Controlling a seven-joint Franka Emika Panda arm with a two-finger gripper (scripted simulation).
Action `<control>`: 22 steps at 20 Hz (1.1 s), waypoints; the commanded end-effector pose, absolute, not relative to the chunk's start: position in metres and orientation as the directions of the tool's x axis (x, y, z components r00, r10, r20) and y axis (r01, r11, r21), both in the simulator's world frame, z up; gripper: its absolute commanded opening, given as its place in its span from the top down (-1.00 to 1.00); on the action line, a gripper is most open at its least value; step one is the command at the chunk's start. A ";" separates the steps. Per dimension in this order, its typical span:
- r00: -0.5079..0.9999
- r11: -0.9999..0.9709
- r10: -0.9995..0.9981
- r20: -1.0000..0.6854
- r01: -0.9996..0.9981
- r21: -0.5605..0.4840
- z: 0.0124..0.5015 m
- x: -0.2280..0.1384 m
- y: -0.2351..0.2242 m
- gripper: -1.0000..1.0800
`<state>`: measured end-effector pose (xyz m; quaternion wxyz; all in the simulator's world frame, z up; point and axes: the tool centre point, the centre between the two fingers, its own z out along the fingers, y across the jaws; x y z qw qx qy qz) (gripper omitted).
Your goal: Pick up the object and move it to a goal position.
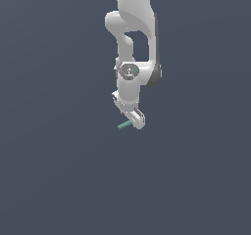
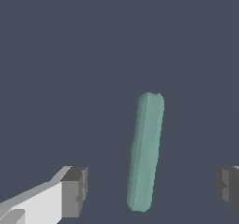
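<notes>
The object is a small teal-green rod (image 2: 145, 153). In the wrist view it lies between my two dark finger pads (image 2: 74, 190) and touches neither. My gripper (image 2: 150, 189) is open, with a wide gap on each side of the rod. In the exterior view the rod (image 1: 124, 126) sticks out toward the exterior view's left from under my white gripper (image 1: 137, 121), which is down low over it. Part of the rod is hidden behind the gripper there. No goal marker shows in either view.
A plain dark grey-blue surface (image 1: 59, 180) fills both views. The white arm (image 1: 132, 43) comes down from the top middle of the exterior view.
</notes>
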<state>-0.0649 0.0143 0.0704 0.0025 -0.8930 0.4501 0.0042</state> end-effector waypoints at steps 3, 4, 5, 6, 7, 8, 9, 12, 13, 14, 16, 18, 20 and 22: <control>0.545 -0.545 -0.838 -0.003 -0.838 0.000 0.066 -0.069 0.013 -0.92; 0.538 -0.538 -0.843 -0.002 -0.843 0.000 0.065 -0.069 0.013 -0.92; 0.533 -0.533 -0.846 -0.001 -0.846 0.000 0.065 -0.070 0.012 -0.92; 0.528 -0.528 -0.849 -0.001 -0.849 0.000 0.064 -0.070 0.012 -0.92; 0.525 -0.525 -0.851 0.000 -0.851 0.000 0.064 -0.070 0.012 -0.92; 0.523 -0.523 -0.852 0.000 -0.852 0.000 0.064 -0.071 0.012 -0.92; 0.522 -0.522 -0.853 0.000 -0.853 0.000 0.064 -0.071 0.012 -0.92; 0.527 -0.527 -0.850 -0.001 -0.850 0.000 0.063 -0.070 0.012 -0.92; 0.527 -0.527 -0.850 -0.001 -0.850 0.000 0.061 -0.070 0.012 -0.92; 0.526 -0.526 -0.850 -0.001 -0.850 0.000 0.059 -0.071 0.012 -0.92; 0.525 -0.525 -0.851 -0.001 -0.851 0.000 0.054 -0.071 0.012 -0.92; 0.525 -0.525 -0.851 -0.001 -0.851 0.000 0.045 -0.071 0.012 -0.92; 0.523 -0.523 -0.852 -0.001 -0.852 0.000 0.035 -0.071 0.012 -0.92; 0.523 -0.523 -0.852 0.000 -0.852 0.000 0.027 -0.072 0.012 -0.92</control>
